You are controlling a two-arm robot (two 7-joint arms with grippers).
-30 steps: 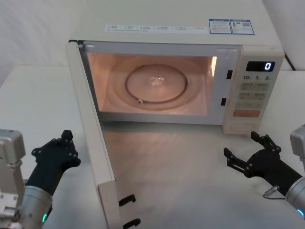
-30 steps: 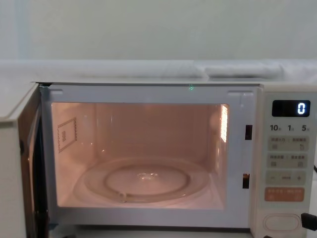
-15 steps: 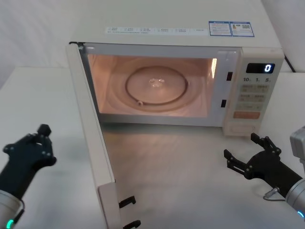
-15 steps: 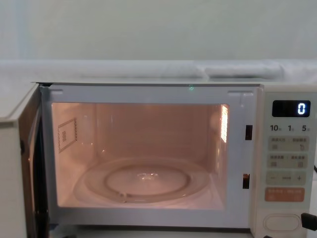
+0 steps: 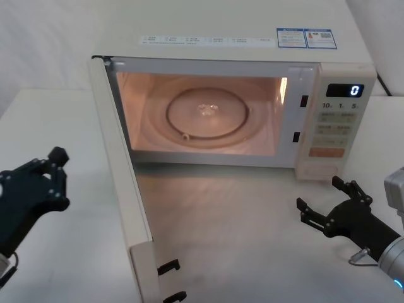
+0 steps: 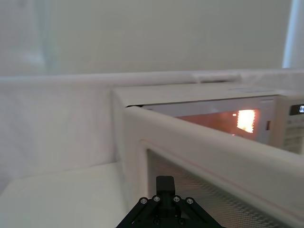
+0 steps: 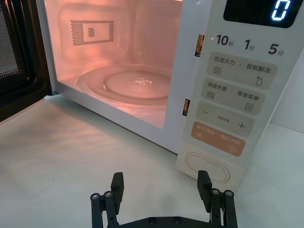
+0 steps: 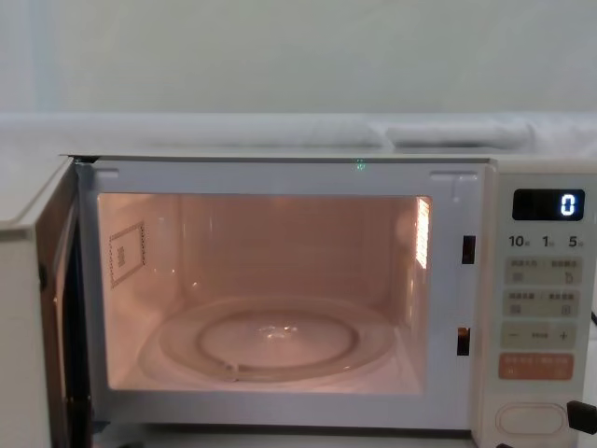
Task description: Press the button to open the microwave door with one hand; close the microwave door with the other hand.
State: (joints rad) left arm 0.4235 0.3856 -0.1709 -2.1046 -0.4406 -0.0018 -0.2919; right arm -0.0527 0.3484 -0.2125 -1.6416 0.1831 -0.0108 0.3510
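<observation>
Right wrist view reads the display [image 7: 259, 10] at "0", keys "10", "1", "5", with the button [image 7: 207, 165] lowest on the panel. My right gripper [image 5: 328, 206] sits spread on the table [image 5: 252, 221] below it. Head view adds the microwave door [image 5: 123, 177] swung wide, my left gripper [image 5: 44, 183] outside it, fingers' state unclear.

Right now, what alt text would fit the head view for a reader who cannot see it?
The microwave door stands wide open, swung toward the robot's left, showing a lit cavity with a glass turntable. The left end effector hovers outside the door, the right end effector open, low before the keypad panel.
</observation>
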